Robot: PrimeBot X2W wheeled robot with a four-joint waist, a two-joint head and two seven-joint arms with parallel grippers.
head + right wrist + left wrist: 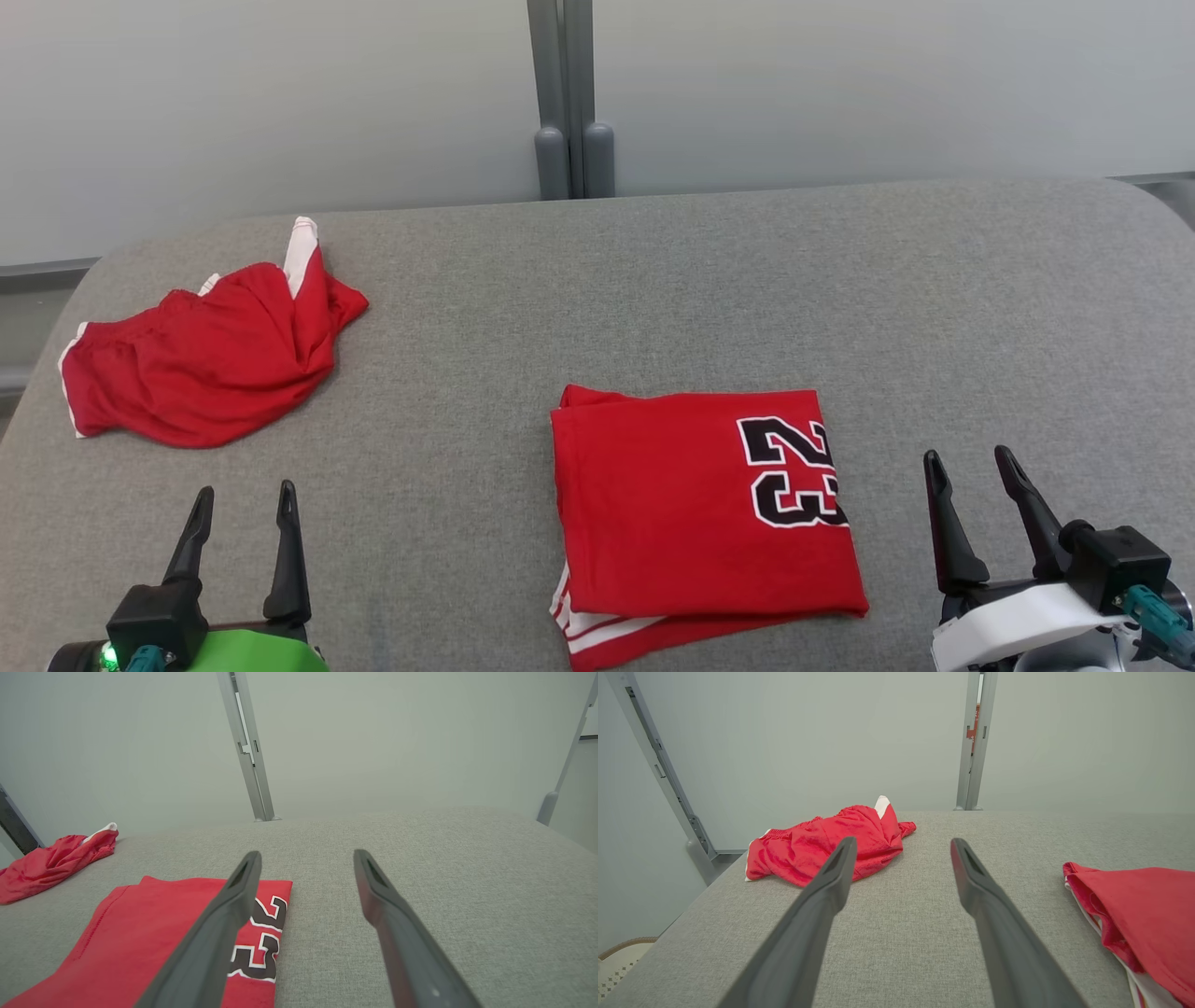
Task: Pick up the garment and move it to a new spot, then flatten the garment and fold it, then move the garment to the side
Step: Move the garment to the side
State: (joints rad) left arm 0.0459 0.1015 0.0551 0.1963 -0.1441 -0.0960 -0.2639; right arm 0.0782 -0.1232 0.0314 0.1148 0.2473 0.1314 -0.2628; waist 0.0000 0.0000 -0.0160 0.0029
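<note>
Over on the head view, a folded red jersey (700,513) lies near the front middle of the grey padded table (653,280). It has a black 23 with white edging on its right part, turned sideways. Crumpled red shorts (205,364) with white trim sit well apart at the far left. The left gripper (246,488) is at the lower left, and the right gripper (967,453) is at the lower right, near the jersey's right edge. Both have fingers spread wide, holding nothing, pointing toward the pale wall and its grey post (569,93). Left wrist view: the fingers reach over bare table, one tip overlapping the shorts ahead, and the jersey's layered edge with white stripes shows at the right. Right wrist view: one finger crosses in front of the 23, jersey below it, shorts far off to the left.
</note>
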